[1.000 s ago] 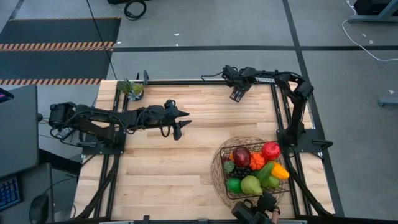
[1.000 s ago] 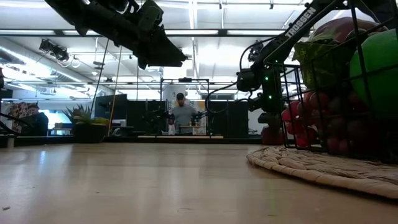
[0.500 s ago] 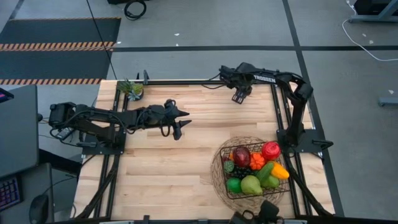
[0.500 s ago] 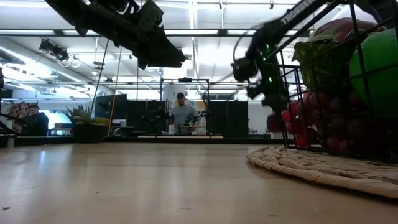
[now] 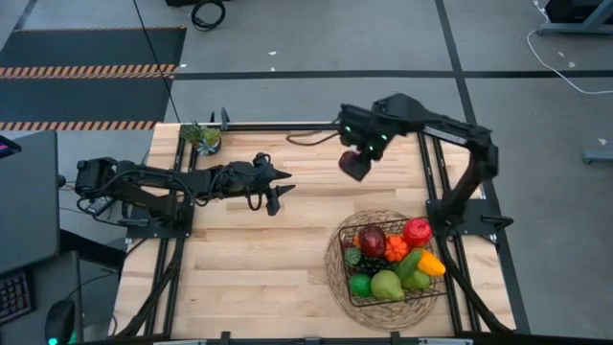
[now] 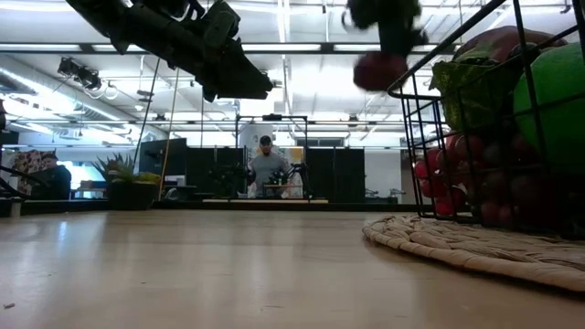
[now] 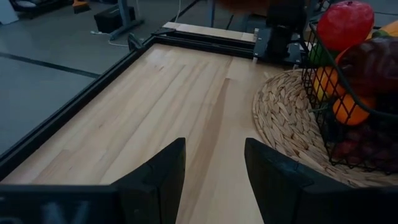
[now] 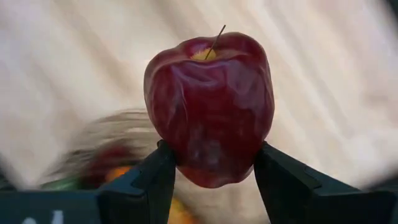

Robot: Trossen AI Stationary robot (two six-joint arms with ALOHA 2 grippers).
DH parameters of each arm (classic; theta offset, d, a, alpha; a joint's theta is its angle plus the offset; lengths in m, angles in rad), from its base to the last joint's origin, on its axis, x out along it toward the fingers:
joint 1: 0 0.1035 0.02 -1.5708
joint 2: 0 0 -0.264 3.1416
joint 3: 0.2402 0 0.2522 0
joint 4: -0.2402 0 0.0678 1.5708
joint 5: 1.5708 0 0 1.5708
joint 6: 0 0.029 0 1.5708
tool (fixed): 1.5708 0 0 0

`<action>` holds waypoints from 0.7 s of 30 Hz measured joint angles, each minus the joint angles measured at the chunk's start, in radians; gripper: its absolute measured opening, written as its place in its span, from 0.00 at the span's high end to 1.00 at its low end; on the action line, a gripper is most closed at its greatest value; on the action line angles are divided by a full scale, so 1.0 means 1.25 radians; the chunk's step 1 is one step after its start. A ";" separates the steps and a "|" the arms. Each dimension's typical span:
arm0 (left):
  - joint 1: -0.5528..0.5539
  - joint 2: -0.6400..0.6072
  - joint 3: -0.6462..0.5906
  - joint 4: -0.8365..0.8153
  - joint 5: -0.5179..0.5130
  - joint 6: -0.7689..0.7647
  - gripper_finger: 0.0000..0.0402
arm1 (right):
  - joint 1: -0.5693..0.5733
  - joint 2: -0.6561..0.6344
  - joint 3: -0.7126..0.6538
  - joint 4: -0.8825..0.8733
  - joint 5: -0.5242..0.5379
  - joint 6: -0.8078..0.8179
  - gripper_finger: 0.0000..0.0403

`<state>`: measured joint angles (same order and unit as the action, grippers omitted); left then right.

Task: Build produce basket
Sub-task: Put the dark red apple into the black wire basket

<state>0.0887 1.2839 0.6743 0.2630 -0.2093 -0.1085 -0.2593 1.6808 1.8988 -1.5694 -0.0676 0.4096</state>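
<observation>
The black wire basket (image 5: 356, 290) stands on a round woven mat (image 5: 332, 273) at the table's near right, filled with produce (image 5: 391, 254): red, orange, green and yellow pieces. High above the table's far middle, my right gripper (image 5: 353, 165) is shut on a dark red apple (image 8: 210, 106), which also shows high up in the low view (image 6: 377, 69). My left gripper (image 5: 274, 188) hovers over the table's left half, open, with nothing between its fingers (image 7: 163, 174); from there the basket (image 7: 314, 78) is ahead of it. My right gripper pinches the apple between its two fingers (image 8: 157, 171), on two opposite sides (image 8: 173, 144) near the end away from the stem. The fingers come from above, pointing steeply down. The apple hangs below them (image 6: 377, 69), lifted clear of the table.
A small potted plant (image 5: 203, 136) sits at the far left corner. Black frame rails (image 5: 287, 126) run along the table's edges, and the arm bases stand at left and right. Bare wood (image 5: 249, 259) lies between the left arm and the mat.
My right gripper has risen steeply from near the table's far edge and come toward the table's middle, tipping to point down. The dark red apple went up with it and now hangs well above the table.
</observation>
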 joint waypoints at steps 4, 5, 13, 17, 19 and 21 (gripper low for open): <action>0.000 0.000 0.000 0.001 0.000 0.000 0.57 | 0.111 -0.056 0.001 -0.002 -0.004 0.170 0.50; 0.000 0.000 0.000 0.001 0.000 0.000 0.57 | 0.139 -0.068 0.001 -0.002 -0.004 0.210 0.50; -0.001 0.000 0.000 0.001 0.000 -0.013 0.57 | 0.373 -0.106 -0.009 -0.002 -0.051 0.531 0.50; -0.003 0.000 0.000 0.001 0.000 -0.014 0.57 | 0.480 -0.099 -0.009 -0.002 -0.084 0.690 0.50; -0.003 0.000 0.000 0.001 0.000 -0.015 0.57 | 0.528 -0.092 -0.009 -0.002 -0.099 0.763 0.50; -0.003 0.000 0.000 0.001 0.000 -0.015 0.57 | 0.571 -0.086 -0.011 -0.001 -0.110 0.831 0.50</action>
<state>0.0853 1.2839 0.6743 0.2642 -0.2096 -0.1268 0.4546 1.5733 1.8845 -1.5704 -0.2057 1.4478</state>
